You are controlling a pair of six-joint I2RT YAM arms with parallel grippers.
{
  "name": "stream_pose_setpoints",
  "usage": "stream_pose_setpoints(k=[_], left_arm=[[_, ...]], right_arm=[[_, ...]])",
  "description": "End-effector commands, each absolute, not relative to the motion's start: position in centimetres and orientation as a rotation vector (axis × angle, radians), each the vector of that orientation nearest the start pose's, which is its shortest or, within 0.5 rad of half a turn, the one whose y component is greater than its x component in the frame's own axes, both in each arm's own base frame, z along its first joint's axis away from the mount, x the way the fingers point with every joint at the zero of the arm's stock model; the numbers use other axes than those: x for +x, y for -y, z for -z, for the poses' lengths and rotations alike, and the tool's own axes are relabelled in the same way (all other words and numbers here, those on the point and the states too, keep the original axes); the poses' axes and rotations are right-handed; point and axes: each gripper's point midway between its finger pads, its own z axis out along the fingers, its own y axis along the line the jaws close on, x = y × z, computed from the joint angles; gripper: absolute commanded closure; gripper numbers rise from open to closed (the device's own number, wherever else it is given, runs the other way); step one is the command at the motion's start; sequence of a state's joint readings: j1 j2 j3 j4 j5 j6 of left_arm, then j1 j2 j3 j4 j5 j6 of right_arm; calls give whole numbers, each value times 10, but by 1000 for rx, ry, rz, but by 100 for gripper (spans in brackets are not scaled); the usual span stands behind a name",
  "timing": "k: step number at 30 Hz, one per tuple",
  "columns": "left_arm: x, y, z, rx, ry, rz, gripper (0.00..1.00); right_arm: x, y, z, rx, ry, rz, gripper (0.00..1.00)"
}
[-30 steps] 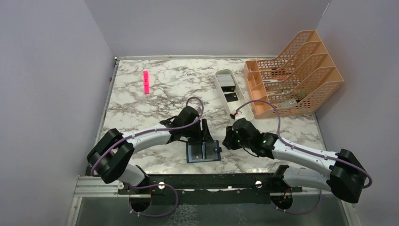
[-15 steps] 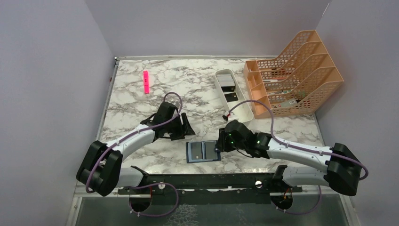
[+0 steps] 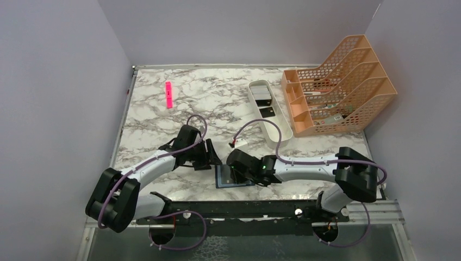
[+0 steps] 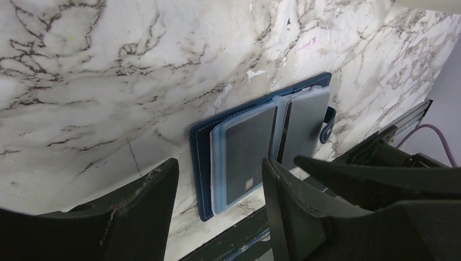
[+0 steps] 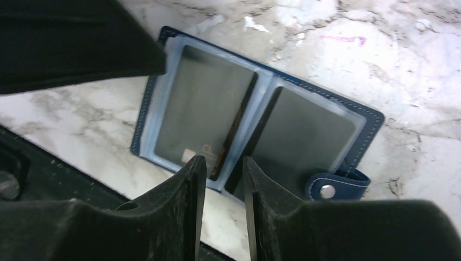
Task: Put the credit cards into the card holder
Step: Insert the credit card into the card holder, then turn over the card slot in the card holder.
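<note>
The card holder lies open and flat near the table's front edge, navy outside with pale blue sleeves inside. In the left wrist view the card holder shows a grey card in one sleeve and another in the other. The right wrist view shows the same cards and the snap strap. My right gripper hovers over the holder's near edge, jaws narrowly apart and empty; in the top view it covers the holder's right half. My left gripper is open and empty, just left of the holder.
A long white tray at the back right holds a grey card and a black card. An orange mesh file rack stands beside it. A pink marker lies at the back left. The black front rail runs just in front of the holder.
My right gripper swung left from the holder's right edge to over the holder. My left gripper pulled off the holder to the left, then settled beside it.
</note>
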State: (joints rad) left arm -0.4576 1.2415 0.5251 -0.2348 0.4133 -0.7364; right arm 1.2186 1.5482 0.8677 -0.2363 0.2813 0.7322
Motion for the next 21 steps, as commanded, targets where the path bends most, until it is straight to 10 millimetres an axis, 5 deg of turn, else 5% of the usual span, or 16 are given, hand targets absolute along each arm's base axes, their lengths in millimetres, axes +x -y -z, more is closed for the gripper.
stream_pose_setpoints(k=[1,9,16,21], left_arm=[[183,204,-47,-176,-2713,1007,39],[173,213,-46,-189,-2699,1132,39],[166,231,-54,-171,-2629,1359,40],[165,241,-69,-169,-2538,1496,50]], right_arm=[[163,-324,-45,-461,-2440,-328,62],[166,-305,-26,-467,-2454,-198,61],[159,-303,-11,-437,-2475,-249,69],[155,-300,-10,-400,-2469,-314,71]])
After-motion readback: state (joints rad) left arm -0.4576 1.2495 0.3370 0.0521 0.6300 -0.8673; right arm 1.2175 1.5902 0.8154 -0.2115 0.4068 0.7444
